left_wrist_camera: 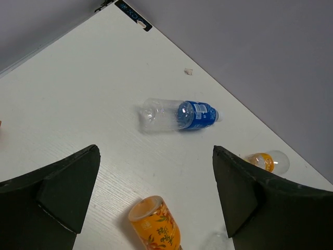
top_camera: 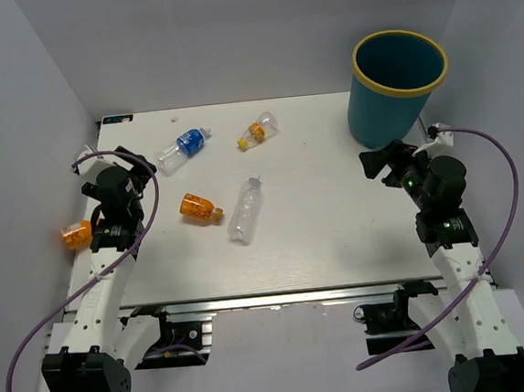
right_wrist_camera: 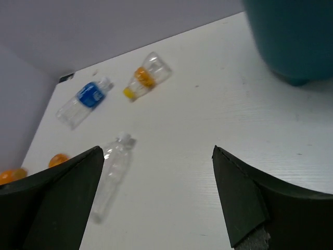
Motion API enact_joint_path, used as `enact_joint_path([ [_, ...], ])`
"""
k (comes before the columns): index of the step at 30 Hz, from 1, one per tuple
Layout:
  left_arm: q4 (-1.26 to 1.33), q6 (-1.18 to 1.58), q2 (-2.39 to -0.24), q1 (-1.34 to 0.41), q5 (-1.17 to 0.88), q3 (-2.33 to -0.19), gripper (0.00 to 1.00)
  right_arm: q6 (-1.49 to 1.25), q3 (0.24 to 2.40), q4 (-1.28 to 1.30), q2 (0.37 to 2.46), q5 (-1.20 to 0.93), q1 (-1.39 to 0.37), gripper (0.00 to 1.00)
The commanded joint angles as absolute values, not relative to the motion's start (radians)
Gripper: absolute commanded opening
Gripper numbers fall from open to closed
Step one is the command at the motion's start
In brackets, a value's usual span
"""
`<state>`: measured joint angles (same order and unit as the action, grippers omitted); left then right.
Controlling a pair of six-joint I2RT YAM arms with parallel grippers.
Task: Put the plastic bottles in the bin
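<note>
Lying scattered on white table (top_camera: pixel 338 226) — plastic bottles (top_camera: pixel 245 211); grey walls (top_camera: pixel 229 34) around.

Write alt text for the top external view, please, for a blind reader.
Five bottles lie on a white table: blue-labelled, yellow-capped, orange, clear, and another orange at the left edge. A teal bin stands at the far right corner; the left hand and right hand are open and empty.

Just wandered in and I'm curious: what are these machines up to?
Two robot arms are meant to put plastic bottles into the teal bin at the far right corner. Neither holds anything: the left gripper and right gripper are both open. The bottles lie on their sides on the table, away from the bin.
</note>
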<state>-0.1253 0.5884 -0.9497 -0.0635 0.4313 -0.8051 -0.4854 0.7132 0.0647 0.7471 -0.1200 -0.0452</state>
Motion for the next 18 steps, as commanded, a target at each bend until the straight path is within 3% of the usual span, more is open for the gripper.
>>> enact_joint_path([
  [1, -0.150, 0.606, -0.945, -0.061, 0.437, -0.831, 0.98, -0.469, 0.658, -0.119, 0.716, -0.444, -0.044, 0.89],
  [4, -0.152, 0.617, -0.940, -0.061, 0.443, -0.819, 0.98, -0.514, 0.623, -0.242, 0.742, -0.548, -0.084, 0.89],
  [7, -0.089, 0.606, -0.943, -0.061, 0.420, -0.781, 0.98, -0.467, 0.664, -0.226, 0.827, -0.436, -0.335, 0.89],
  [10, -0.081, 0.592, -0.957, -0.063, 0.367, -0.767, 0.98, -0.408, 0.770, -0.163, 0.989, -0.215, -0.588, 0.89],
  [18, -0.115, 0.591, -0.946, -0.063, 0.402, -0.756, 0.98, -0.565, 1.058, -0.049, 1.518, 0.399, -0.914, 0.89],
])
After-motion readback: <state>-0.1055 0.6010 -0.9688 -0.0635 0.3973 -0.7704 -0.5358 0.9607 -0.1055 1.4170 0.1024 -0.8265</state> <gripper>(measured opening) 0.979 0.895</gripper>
